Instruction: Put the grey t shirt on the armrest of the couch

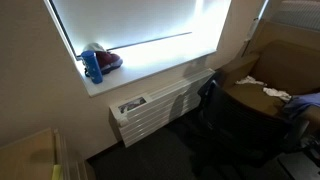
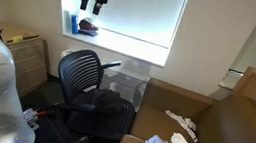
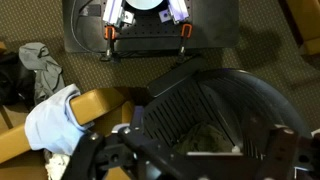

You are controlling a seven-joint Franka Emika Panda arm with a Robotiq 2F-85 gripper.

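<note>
Black robot gripper (image 3: 146,40) hangs spread wide, empty.
Pale grey t shirt (image 3: 50,118) lies crosswise over the tan couch armrest (image 3: 105,103), beside a black mesh office chair (image 3: 200,110).

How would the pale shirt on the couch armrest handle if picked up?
The shirt looks floppy: it lies bunched and folds over the armrest, so it would likely sag from a pinch. Probably light, and unlikely to roll, though it might slide off.
</note>
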